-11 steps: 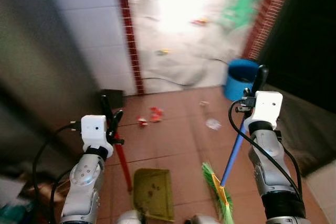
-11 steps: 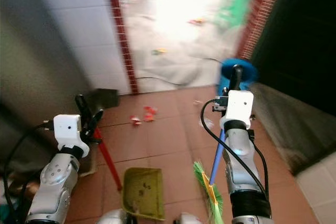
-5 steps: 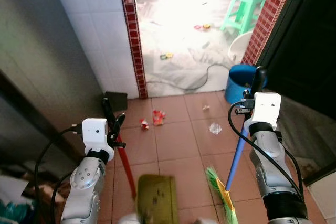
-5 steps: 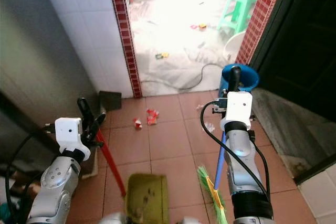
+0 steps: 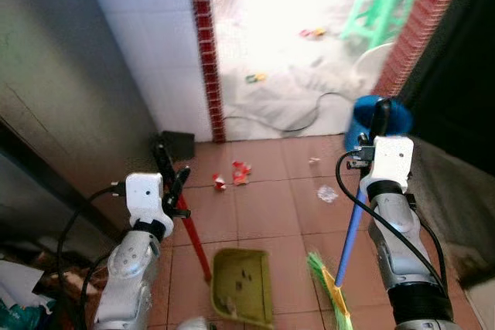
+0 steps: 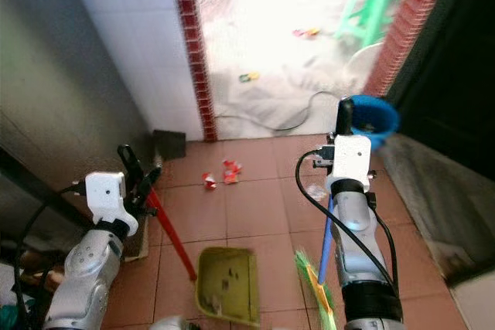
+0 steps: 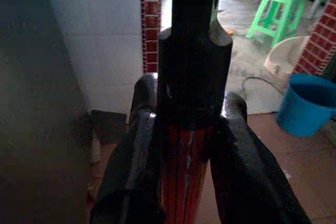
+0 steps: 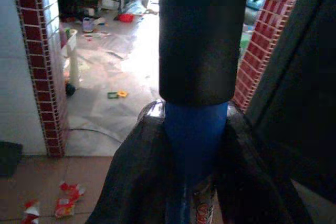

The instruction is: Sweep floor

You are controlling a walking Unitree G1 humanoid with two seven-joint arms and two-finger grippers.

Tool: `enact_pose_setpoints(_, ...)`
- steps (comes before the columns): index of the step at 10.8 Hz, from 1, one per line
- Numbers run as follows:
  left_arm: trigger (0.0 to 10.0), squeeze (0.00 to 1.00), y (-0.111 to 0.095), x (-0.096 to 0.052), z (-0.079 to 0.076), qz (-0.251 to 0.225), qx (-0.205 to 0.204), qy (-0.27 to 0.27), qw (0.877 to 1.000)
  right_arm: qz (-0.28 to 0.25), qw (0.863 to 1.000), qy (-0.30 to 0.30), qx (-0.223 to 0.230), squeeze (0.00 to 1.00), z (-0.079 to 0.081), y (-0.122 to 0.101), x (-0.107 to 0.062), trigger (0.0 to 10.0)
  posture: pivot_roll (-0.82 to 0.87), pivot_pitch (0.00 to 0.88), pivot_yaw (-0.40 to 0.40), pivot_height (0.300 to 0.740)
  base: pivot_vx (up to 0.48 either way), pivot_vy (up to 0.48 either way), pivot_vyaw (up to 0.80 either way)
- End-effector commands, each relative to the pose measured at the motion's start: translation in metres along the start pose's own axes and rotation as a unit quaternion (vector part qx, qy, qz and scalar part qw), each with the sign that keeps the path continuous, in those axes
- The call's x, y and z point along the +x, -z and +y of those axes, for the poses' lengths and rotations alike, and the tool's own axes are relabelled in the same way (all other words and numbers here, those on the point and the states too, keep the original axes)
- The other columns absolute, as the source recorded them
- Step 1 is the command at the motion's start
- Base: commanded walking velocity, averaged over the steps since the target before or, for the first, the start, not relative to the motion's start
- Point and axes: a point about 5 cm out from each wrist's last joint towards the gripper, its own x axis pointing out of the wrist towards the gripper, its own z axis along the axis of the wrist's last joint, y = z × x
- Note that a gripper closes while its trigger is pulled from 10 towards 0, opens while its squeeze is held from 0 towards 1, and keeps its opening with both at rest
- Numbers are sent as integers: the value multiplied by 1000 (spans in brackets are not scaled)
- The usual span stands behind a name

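— The terracotta floor (image 5: 263,206) is running up to a red-brick doorway, with a sunlit concrete yard glowing beyond it. What's differing from half a second back?

— The whole view is sitting a touch lower and further right now, so the camera is the thing moving. Both arms are keeping the same grips as before.

— And the claws?

— The left claw (image 5: 168,179) is clamping narrow around the red handle (image 5: 193,237) of the dustpan (image 5: 243,285), which is resting on the tiles just ahead of the robot. The right claw (image 5: 377,125) is squeezing the blue broom handle (image 5: 350,226), and the green bristles (image 5: 329,295) are touching the floor beside the pan.

— Anything in the containers?

— The dustpan is carrying a few small dark specks. The blue bucket (image 6: 373,113) is standing by the right door post; I can't tell what's inside. Red wrappers (image 5: 232,175) are lying on the tiles near the doorway, well apart from the pan.
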Motion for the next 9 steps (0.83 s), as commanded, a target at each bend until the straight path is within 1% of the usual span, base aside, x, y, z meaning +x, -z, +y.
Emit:
enact_pose_setpoints(1, 10000, 0, -8, 1, -3, -21, 3, 4, 1000, -6, 1000, 4, -4, 0, -4, -3, 1, 10000, -90, 0, 38, 740, 0, 0, 0)
enact_pose_setpoints(2, 10000, 0, -7, 0, -3, -19, 2, 4, 1000, -6, 1000, 2, -6, 0, -4, -3, 2, 10000, -89, 0, 35, 740, 0, 0, 0)
enact_pose_setpoints(3, 10000, 0, -6, 0, -3, -18, 2, 4, 1000, -12, 1000, -6, -20, 0, -2, -5, 4, 10000, -86, 0, 23, 740, 0, 0, 0)
enact_pose_setpoints(4, 10000, 0, -8, 1, -4, -23, -2, 10, 1000, -20, 1000, -8, -22, 0, -2, -10, 7, 10000, -91, 0, 16, 740, 0, 0, 0)
enact_pose_setpoints(5, 10000, 0, -10, 1, -3, -25, 2, 8, 1000, -23, 999, -9, -20, 0, -2, -14, 9, 10000, -83, 0, 14, 740, 0, 0, 0)
enact_pose_setpoints(6, 10000, 0, -8, 0, -1, -22, 2, -1, 1000, -19, 1000, -13, -19, 0, 0, -9, 9, 10000, -82, 0, 19, 740, 0, 0, 0)
enact_pose_setpoints(9, 10000, 0, -3, -10, 4, -16, 3, -21, 1000, -18, 999, -28, -4, 0, 11, -7, 1, 10000, -69, 0, 21, 740, 0, 0, 0)
